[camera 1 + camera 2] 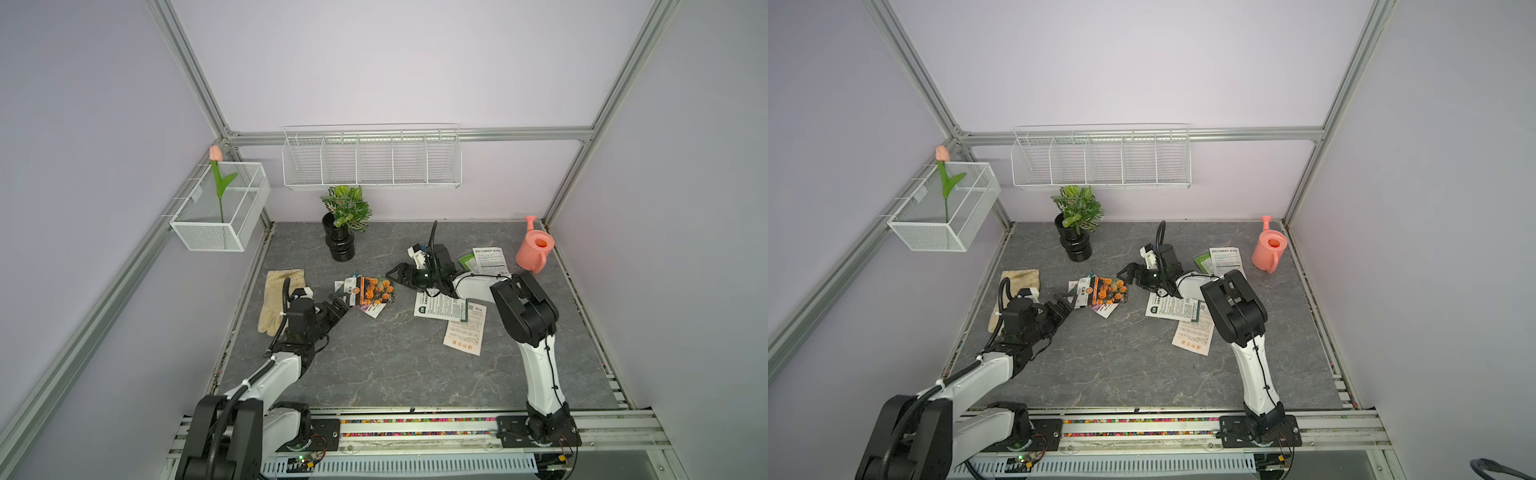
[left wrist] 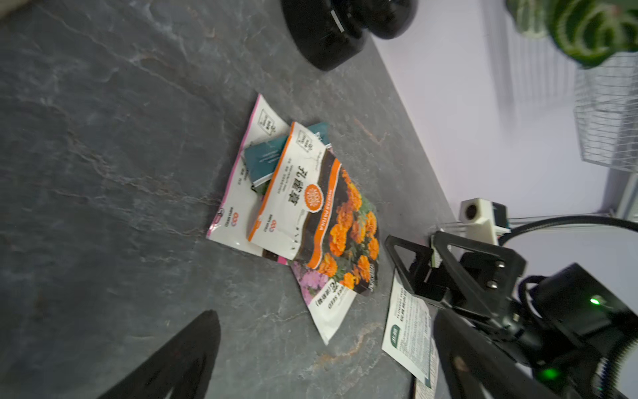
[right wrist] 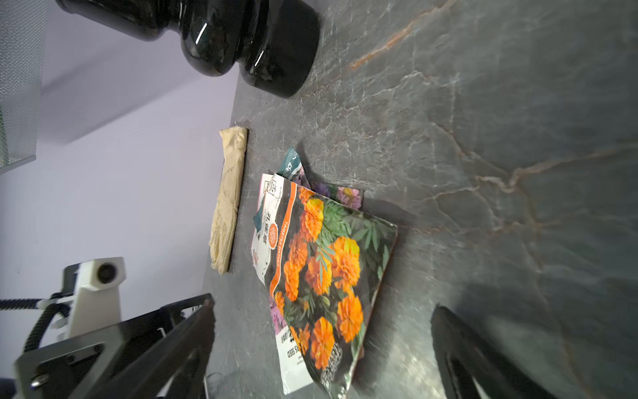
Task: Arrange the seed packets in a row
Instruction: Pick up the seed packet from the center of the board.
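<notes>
Several seed packets lie in an overlapping pile mid-table, the orange-flower packet (image 1: 374, 291) (image 1: 1108, 291) (image 2: 331, 221) (image 3: 324, 273) on top, one edge raised. A pink-flower packet (image 2: 322, 297) and a pink-edged white packet (image 2: 240, 193) stick out beneath it. Two white-backed packets (image 1: 440, 306) (image 1: 465, 332) overlap to the right. Another white-backed packet (image 1: 490, 259) lies at the back on a green one. My left gripper (image 1: 340, 303) (image 1: 1066, 302) (image 2: 321, 359) is open at the pile's front left. My right gripper (image 1: 392, 275) (image 1: 1124, 274) (image 3: 321, 349) is open, its jaws wide either side of the orange-flower packet's end.
A beige glove (image 1: 278, 299) lies left of the pile by the table edge. A black pot with a plant (image 1: 340, 245) stands behind the pile. A pink watering can (image 1: 534, 249) stands at the back right. A wire rack (image 1: 372, 160) and a wire basket (image 1: 220, 208) hang on the walls.
</notes>
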Robot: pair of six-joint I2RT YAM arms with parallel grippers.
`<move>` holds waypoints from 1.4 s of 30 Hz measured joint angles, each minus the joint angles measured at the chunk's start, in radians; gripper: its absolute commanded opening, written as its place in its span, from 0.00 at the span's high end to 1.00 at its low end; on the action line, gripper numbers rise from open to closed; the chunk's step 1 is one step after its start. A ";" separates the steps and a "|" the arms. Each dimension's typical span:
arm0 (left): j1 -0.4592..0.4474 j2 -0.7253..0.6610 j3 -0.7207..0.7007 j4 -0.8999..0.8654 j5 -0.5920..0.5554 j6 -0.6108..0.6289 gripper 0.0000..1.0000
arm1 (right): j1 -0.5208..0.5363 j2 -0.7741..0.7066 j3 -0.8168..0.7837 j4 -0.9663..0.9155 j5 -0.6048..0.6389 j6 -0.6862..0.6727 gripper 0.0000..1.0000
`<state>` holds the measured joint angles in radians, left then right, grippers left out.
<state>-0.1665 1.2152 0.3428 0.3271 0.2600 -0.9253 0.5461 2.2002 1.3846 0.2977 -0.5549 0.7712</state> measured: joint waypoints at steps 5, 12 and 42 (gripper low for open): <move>0.000 0.190 0.063 0.087 0.007 -0.013 0.04 | 0.008 0.043 0.071 -0.011 -0.001 0.017 0.12; -0.002 0.413 0.187 0.189 0.054 -0.038 0.13 | 0.013 0.121 0.174 -0.082 -0.002 0.022 0.16; -0.225 0.727 0.669 0.178 0.103 -0.021 0.20 | -0.095 -0.330 -0.083 -0.223 0.303 -0.272 0.93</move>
<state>-0.3920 1.9427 1.0119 0.5049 0.3626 -0.9463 0.4515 1.8706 1.3018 0.0750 -0.2523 0.4992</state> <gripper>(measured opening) 0.792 0.071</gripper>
